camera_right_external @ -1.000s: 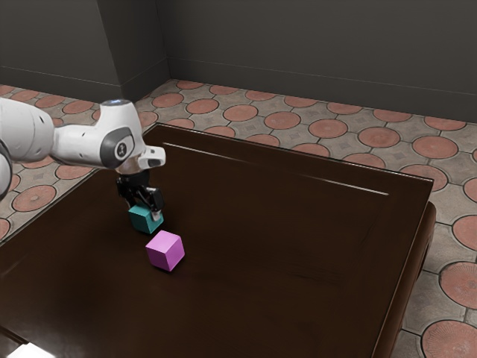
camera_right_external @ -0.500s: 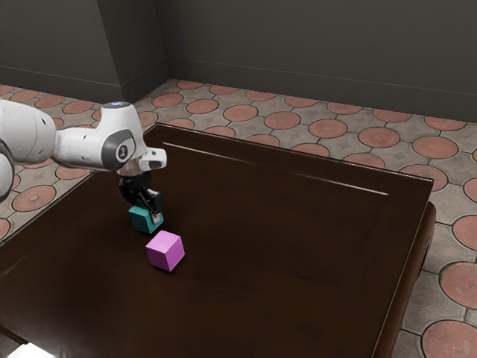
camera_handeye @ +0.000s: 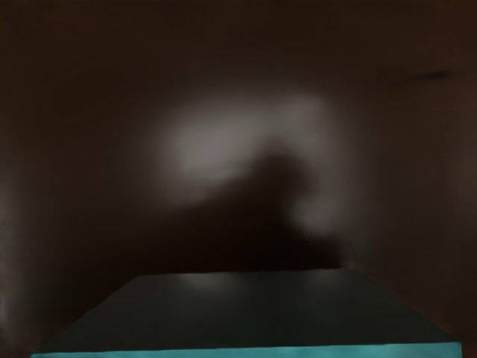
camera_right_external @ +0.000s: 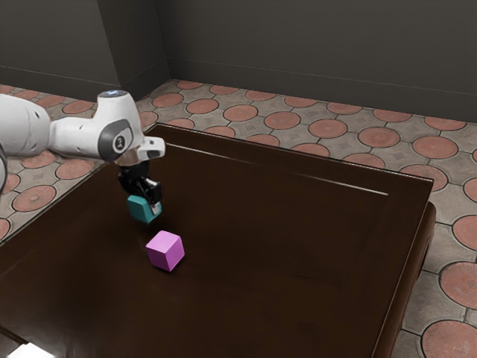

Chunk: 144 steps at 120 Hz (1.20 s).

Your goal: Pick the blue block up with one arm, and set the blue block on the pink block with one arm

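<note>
The blue block (camera_right_external: 141, 208), teal in colour, hangs a little above the dark table (camera_right_external: 298, 246), with my gripper (camera_right_external: 144, 203) shut on it from two sides. The pink block (camera_right_external: 165, 250) rests on the table just below and toward the exterior view's right of the held block, apart from it. In the wrist view the blue block (camera_handeye: 253, 313) is the large dark-topped shape under my hand, above the bare tabletop (camera_handeye: 238, 134), where my hand's shadow falls.
The table's raised rim (camera_right_external: 335, 183) runs along the far side, and its edge (camera_right_external: 406, 283) drops off at the exterior view's right. A tiled floor (camera_right_external: 358, 127) surrounds the table. Dark walls stand behind.
My gripper has risen with the blue block, lifting it off the table. The pink block has stayed where it was.
</note>
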Each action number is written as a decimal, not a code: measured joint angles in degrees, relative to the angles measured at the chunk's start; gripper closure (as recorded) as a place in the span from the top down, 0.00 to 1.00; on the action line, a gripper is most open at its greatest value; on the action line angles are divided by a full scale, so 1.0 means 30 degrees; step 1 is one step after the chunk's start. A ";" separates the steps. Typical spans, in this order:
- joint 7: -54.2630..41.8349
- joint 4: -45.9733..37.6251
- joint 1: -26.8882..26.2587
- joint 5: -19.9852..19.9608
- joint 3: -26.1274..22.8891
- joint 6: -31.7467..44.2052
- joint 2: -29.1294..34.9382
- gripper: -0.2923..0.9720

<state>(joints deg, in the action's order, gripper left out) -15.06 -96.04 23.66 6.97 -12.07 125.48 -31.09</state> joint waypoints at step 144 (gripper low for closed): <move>0.5745 -0.7703 -0.0002 -0.0697 -0.3118 0.0716 0.6693 0.45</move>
<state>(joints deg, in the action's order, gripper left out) 2.17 -119.15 23.65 4.87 -21.43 127.63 -11.01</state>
